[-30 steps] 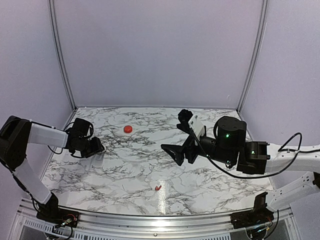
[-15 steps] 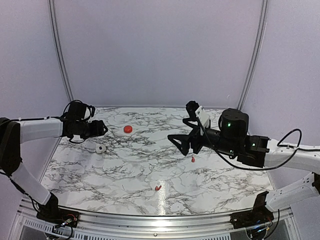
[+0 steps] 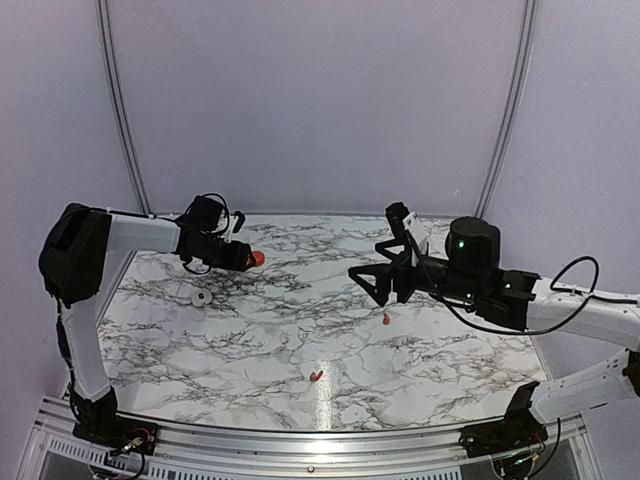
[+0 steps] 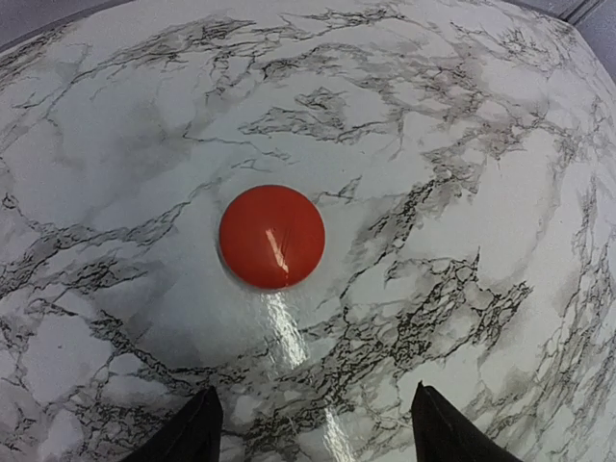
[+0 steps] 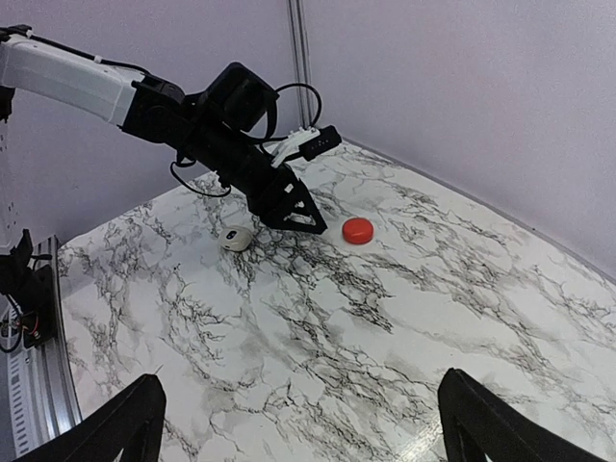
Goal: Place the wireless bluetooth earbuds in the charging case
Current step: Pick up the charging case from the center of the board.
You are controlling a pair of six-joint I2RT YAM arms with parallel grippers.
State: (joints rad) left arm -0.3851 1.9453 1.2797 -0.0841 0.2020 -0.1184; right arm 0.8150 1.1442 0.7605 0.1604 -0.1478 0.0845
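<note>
The charging case point(image 4: 271, 237) is a red round puck with its lid shut, lying on the marble table at the back left; it also shows in the top view point(image 3: 258, 258) and the right wrist view point(image 5: 358, 230). My left gripper point(image 4: 313, 433) is open and empty, its tips just short of the case point(image 3: 243, 259). Two tiny red earbuds lie on the table, one at mid right point(image 3: 386, 319) and one near the front point(image 3: 316, 376). My right gripper point(image 3: 381, 285) is open and empty, held above the mid-right earbud point(image 5: 303, 423).
A small white object with a dark spot point(image 3: 202, 297) lies left of the case, near my left arm; it also shows in the right wrist view point(image 5: 236, 238). Purple walls with metal posts enclose the table. The metal front rail point(image 3: 300, 440) runs along the near edge.
My left arm has swung from the table's left edge to the red case, uncovering the white object. My right gripper has drawn back right, leaving an earbud showing below it.
</note>
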